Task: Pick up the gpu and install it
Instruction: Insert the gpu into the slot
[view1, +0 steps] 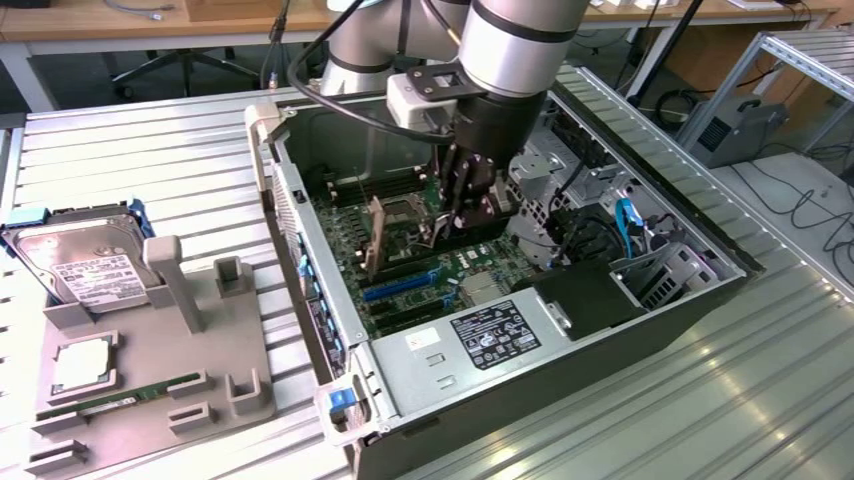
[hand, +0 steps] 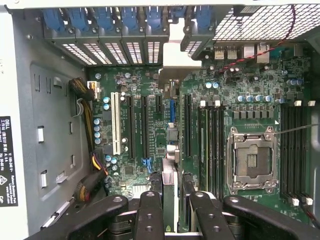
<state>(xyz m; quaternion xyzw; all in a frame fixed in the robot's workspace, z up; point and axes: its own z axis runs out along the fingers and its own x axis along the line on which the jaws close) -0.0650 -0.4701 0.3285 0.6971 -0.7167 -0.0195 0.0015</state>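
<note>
Grip: you have the gripper (hand: 174, 201) down inside the case (view1: 601, 400), low over the board (hand: 135, 80). A thin silvery strip is pinched between the two inner fingers (hand: 150, 200). I read that strip as the gpu (hand: 170, 175) seen edge-on, so the tool is clamped on the card, not released.

Position of the gpu: directly under the tool, standing on edge, with its lower edge toward the board. Whether it touches the board yet, you cannot tell from either view.

Axis: the card's long axis runs straight out from between the fingers toward the slot covers (hand: 117, 50) at the back wall. It lies parallel to the long expansion slots (hand: 131, 127) on the board.

Key relation: a long blue slot (hand: 171, 110) lies just ahead of the fingertips, on the same line as the card's edge. In my judgement the card is over that row and not the black slots beside it.

Farther off: the empty socket (hand: 250, 160) sits well to one side of the gripper, apart from the card.
</note>
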